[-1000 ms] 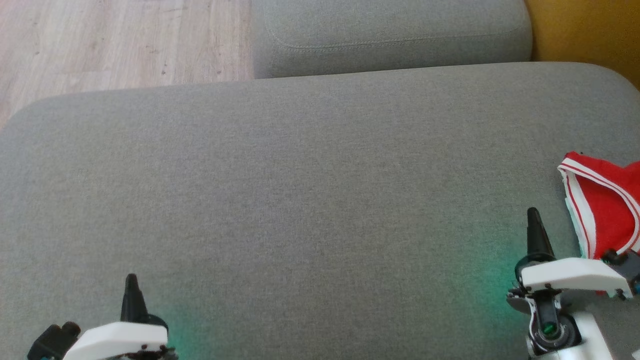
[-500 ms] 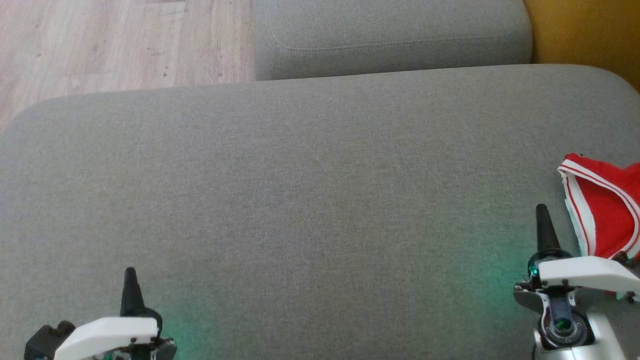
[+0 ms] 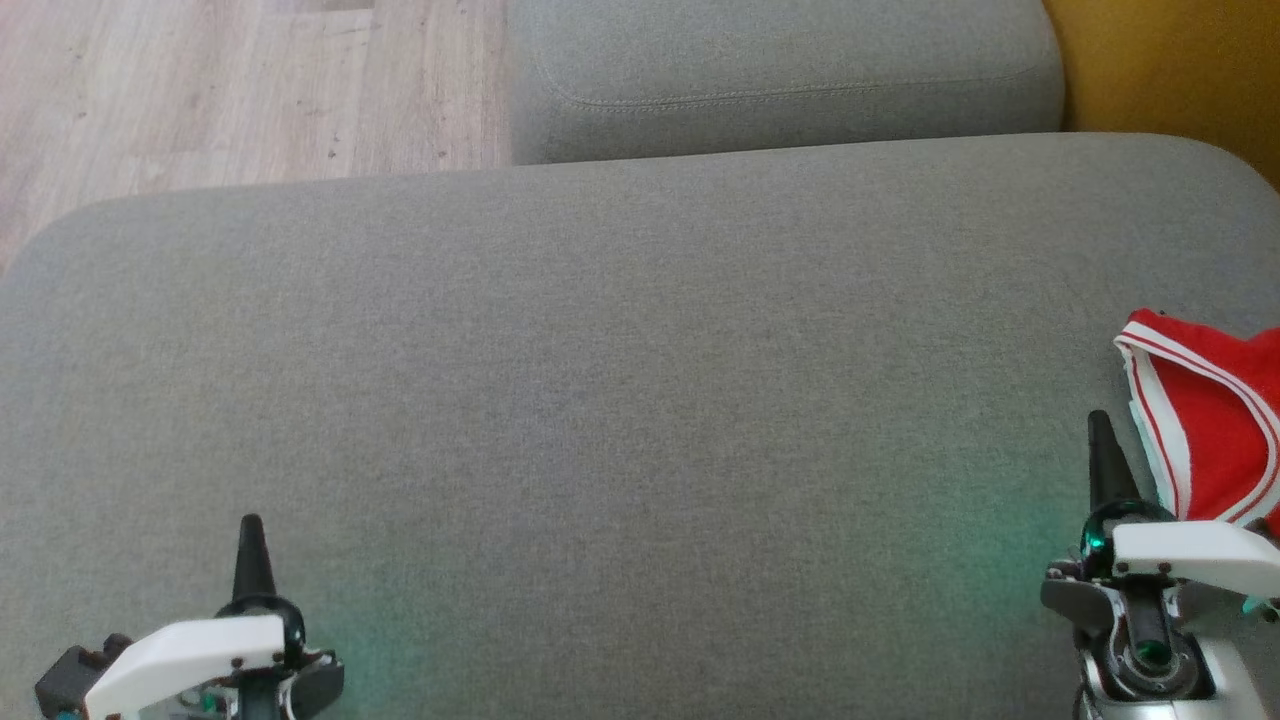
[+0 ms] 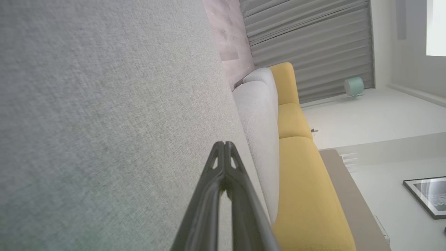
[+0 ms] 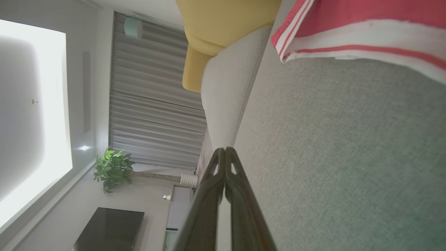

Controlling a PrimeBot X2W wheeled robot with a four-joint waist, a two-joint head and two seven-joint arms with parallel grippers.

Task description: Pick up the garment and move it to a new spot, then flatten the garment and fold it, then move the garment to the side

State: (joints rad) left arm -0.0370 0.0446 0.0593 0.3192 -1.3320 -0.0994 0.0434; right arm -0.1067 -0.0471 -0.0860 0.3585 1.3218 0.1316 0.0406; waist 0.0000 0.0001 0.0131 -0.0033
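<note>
The garment is red with white stripes along its edges and lies bunched at the right edge of the grey cushion; it also fills the top right of the right wrist view. My right gripper is shut, its tips just left of the garment and apart from it; the same shut tips rise with nothing between them. At the lower left, my left gripper is shut over bare cushion, far from the garment, and its tips are pressed together.
A second grey cushion lies behind the big one. Wooden floor shows at the top left and a yellow seat at the top right. The yellow sofa runs beyond the grey one.
The right gripper has drifted right, closer to the garment's left edge. The left gripper has shifted slightly. The whole picture has slid down a little, so the camera moved. The garment lies as before.
</note>
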